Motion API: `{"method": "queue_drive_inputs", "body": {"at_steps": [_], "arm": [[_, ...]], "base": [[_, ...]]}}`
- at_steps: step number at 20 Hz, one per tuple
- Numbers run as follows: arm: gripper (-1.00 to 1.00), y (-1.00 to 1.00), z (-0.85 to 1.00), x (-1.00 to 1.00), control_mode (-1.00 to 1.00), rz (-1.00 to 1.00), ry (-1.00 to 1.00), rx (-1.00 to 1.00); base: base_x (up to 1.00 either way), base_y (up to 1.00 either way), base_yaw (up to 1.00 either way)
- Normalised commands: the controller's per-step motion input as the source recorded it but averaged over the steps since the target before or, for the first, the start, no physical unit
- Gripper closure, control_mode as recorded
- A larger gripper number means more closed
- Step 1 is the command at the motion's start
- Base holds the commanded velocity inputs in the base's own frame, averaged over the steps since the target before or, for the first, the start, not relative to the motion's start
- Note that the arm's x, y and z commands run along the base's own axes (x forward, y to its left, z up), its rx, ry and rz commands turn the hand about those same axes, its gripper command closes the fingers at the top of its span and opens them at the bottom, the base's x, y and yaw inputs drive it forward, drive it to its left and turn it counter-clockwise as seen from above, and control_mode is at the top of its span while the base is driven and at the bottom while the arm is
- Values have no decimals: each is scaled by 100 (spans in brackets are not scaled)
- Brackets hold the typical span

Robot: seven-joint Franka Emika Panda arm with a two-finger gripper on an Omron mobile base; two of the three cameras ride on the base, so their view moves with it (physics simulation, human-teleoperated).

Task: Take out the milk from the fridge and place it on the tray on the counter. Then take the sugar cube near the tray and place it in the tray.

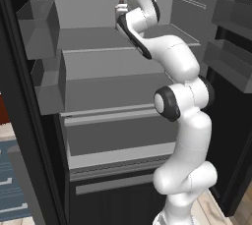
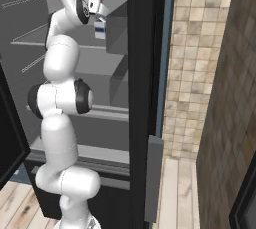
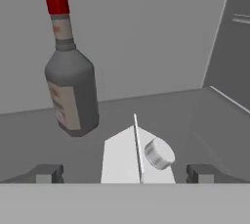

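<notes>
The milk (image 3: 137, 157) was seen standing upright on an upper shelf of the fridge (image 1: 106, 37), its gable top and round white cap directly below the gripper (image 3: 125, 173). In the hand view the two dark fingertips (image 3: 48, 173) were found one on each side of the carton, well spread, with nothing yet clasped between them; the carton's roof ridge ran away from the camera, roughly across the line joining the tips. The carton's long axis was upright, so the approach was judged to be a short further advance over the carton until the fingers flanked its body, the grip then being taken on the two flat side walls.

Beside the milk, farther back on the same shelf, a dark glass bottle (image 3: 71, 86) with a red cap was seen; it was judged near enough that one finger could brush it if the hand drifted that way.

In the right base view the milk's blue band (image 2: 100, 31) was visible just under the hand.
</notes>
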Motion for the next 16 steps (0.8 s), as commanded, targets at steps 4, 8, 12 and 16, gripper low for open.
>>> {"method": "queue_drive_inputs", "body": {"at_steps": [4, 8, 12, 16], "arm": [[-100, -17, -3, 15, -100, 0, 0, 10], [-100, 0, -23, 21, -100, 0, 0, 7], [-100, -1, -23, 8, -100, 0, 0, 3], [-100, -11, -23, 0, -100, 0, 0, 5]], "base": [[0, 0, 0], [0, 0, 0], [0, 0, 0], [0, 0, 0]]}}
